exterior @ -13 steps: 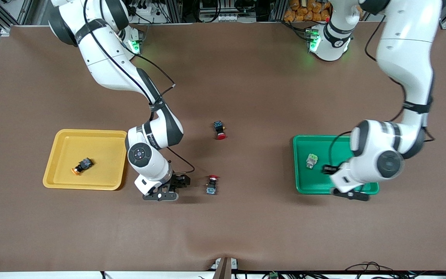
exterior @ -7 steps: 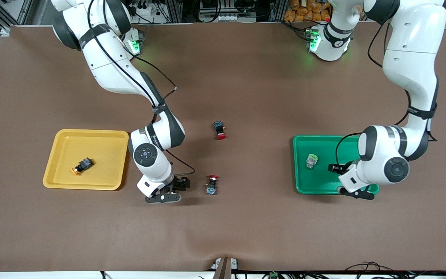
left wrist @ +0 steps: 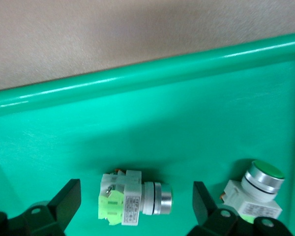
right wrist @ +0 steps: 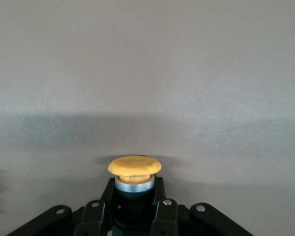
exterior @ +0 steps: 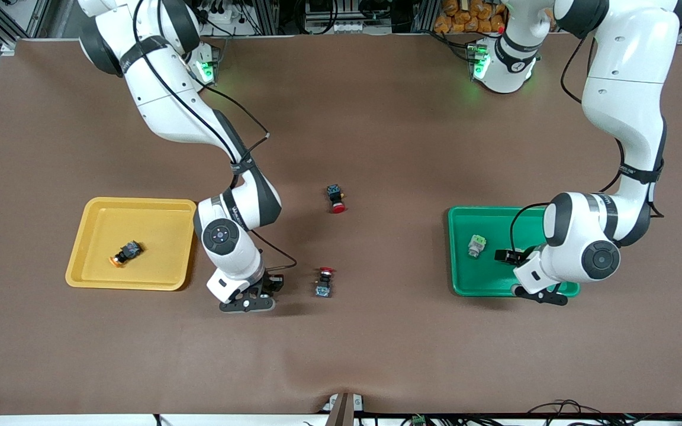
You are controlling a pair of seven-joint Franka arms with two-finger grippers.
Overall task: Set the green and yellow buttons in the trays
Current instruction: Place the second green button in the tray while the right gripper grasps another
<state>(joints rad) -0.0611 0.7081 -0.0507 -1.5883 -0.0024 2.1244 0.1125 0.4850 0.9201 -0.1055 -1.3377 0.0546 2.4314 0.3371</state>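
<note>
The right gripper (exterior: 250, 294) is hanging low over the bare worktop (exterior: 376, 355), just beside the yellow tray (exterior: 98, 281) on the side toward the left arm's end, with its jaws closed on a yellow button (right wrist: 134, 169); in the right wrist view the orange-yellow cap is sticking out past the fingertips (right wrist: 163, 206), with plain worktop under it. Another yellow button (exterior: 125, 253) is already lying inside the yellow tray. The left gripper (exterior: 524, 273) is sitting over the green tray (exterior: 459, 284), jaws spread wide and holding nothing; in the left wrist view one green button (left wrist: 133, 198) is lying on the tray floor between the fingers (left wrist: 64, 204) and a second green button (left wrist: 255, 189) is lying just beside one of them, so both green ones look delivered and the left arm is waiting. Two red buttons, one (exterior: 335, 198) mid-worktop and one (exterior: 324, 281) near the right gripper, are not part of the job. Step in hand, as I judge it: carrying the held yellow button into the yellow tray. To do it well, lift enough to clear the raised rim, travel over the rim to an open patch of floor away from the button lying there, lower, then open.
</note>
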